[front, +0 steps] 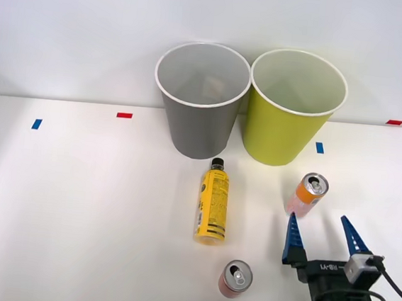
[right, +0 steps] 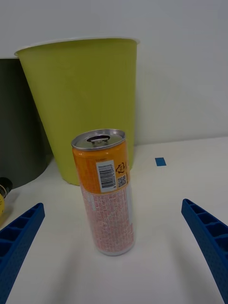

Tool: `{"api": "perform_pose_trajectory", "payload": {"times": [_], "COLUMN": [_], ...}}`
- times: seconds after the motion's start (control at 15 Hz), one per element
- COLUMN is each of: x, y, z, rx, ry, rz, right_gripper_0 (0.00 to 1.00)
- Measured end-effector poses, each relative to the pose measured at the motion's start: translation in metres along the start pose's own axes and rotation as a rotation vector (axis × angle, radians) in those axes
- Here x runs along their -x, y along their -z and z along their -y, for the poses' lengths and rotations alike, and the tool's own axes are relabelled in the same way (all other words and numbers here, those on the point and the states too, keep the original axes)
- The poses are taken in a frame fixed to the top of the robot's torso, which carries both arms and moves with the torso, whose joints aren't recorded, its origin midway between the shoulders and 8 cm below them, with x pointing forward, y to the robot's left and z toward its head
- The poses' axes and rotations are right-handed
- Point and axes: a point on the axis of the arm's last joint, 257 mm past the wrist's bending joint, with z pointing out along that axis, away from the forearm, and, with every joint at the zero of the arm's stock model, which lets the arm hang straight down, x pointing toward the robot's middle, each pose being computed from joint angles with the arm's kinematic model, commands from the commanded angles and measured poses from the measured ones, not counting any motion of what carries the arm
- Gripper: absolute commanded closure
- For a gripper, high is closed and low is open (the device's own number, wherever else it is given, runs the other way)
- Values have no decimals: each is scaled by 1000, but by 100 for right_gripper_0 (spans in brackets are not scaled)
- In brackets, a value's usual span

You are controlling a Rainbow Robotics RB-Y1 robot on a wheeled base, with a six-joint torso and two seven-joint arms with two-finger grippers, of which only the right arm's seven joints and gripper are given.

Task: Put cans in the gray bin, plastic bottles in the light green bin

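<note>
Ahead of the released jaws of the right gripper, the orange can stands upright on the counter, probably light, thin-walled, slick; best gripped mid-body, gently.

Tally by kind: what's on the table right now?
Cans: 2, orange-and-pink can, pink-red can
Plastic bottles: 1, yellow bottle
Bins: 2, gray bin, light green bin
Total: 5
</note>
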Motion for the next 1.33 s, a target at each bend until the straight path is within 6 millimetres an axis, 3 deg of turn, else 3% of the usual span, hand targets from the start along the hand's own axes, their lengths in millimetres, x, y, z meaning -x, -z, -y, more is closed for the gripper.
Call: {"api": "perform_pose_trajectory", "payload": {"times": [0.73,1.33], "x": [4,3], "y": [-53,-73], "z": [-7,-7], "rx": [0,-11], "ry": [15,33], "rz": [-36,-65], "right_gripper_0": [0,0]}}
